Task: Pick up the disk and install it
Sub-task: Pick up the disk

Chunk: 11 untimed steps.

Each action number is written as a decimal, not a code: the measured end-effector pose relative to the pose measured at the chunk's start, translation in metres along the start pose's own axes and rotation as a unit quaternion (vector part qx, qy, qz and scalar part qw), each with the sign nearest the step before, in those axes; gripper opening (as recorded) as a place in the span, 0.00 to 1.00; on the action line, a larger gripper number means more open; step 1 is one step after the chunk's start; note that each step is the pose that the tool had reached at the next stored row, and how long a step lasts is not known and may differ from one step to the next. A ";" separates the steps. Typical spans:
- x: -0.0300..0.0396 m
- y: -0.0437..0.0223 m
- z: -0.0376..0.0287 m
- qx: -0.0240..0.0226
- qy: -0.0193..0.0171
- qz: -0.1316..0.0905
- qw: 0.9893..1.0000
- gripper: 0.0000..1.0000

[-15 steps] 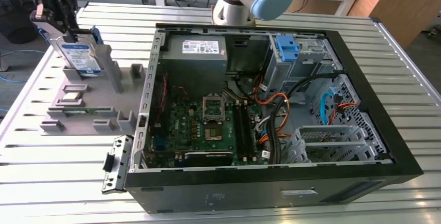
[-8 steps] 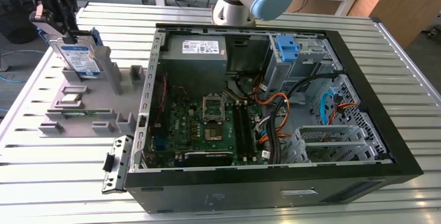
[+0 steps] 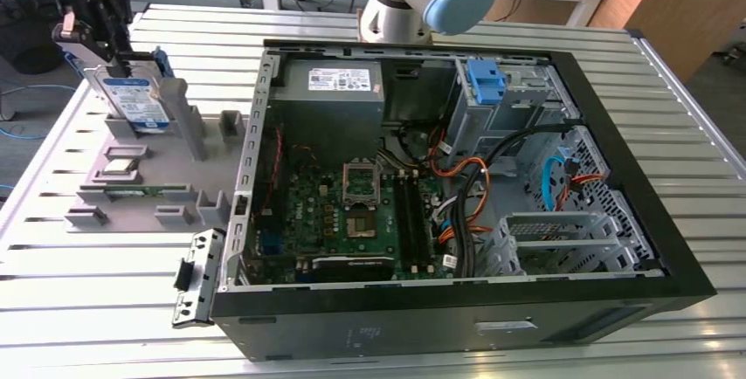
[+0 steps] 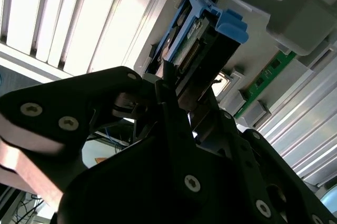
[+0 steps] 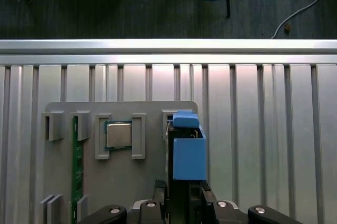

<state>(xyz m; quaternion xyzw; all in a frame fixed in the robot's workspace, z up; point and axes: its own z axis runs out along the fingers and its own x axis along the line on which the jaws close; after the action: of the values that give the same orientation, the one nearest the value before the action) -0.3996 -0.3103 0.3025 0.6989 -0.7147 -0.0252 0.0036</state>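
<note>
Well, the case [image 3: 385, 327] lay open on the slatted desk [image 3: 93, 309], and I could see straight into it. A motherboard [image 3: 349, 213] covered its floor, a grey power supply [image 3: 332, 91] sat at the far wall, and a tangle of cables [image 3: 466, 178] ran toward the drive cage. A bare blue bracket [image 3: 484, 82] stood at the top of that cage.

On the exterior view's left of the case lay the grey tray [image 3: 175, 169]. In the first wrist view its pockets held a processor [image 5: 118, 135] and a green memory stick [image 5: 78, 166]. The disk [image 3: 131, 99] stood upright in a slot at the tray's far end, label facing the camera, blue rails along its edges.

From above, the claw [image 3: 117, 60] had its fingers drawn in on the disk's upper end, one against each flat side, pinching it. Both wrist views showed the same grip, with the disk [image 5: 188, 153] between the black fingers [image 5: 205, 188] and its connector end just past the claw [image 4: 176, 84].

Bare slats lay beside the tray on the disk's side, out to the desk's edge. Between the tray and the case's wall the gap was narrow. The arm [image 3: 420, 3] rose behind the case.
</note>
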 end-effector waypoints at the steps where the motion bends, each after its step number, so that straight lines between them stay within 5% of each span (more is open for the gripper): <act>1: 0.0000 0.0000 0.0000 0.000 0.000 0.000 1.000 0.36; 7: -0.0003 0.0003 -0.0078 0.000 0.000 0.000 1.000 0.36; 11: -0.0002 0.0003 -0.0066 0.000 0.000 0.000 1.000 0.36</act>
<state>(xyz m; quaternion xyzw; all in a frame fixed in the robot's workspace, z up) -0.3996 -0.3103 0.3091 0.6989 -0.7148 -0.0250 0.0034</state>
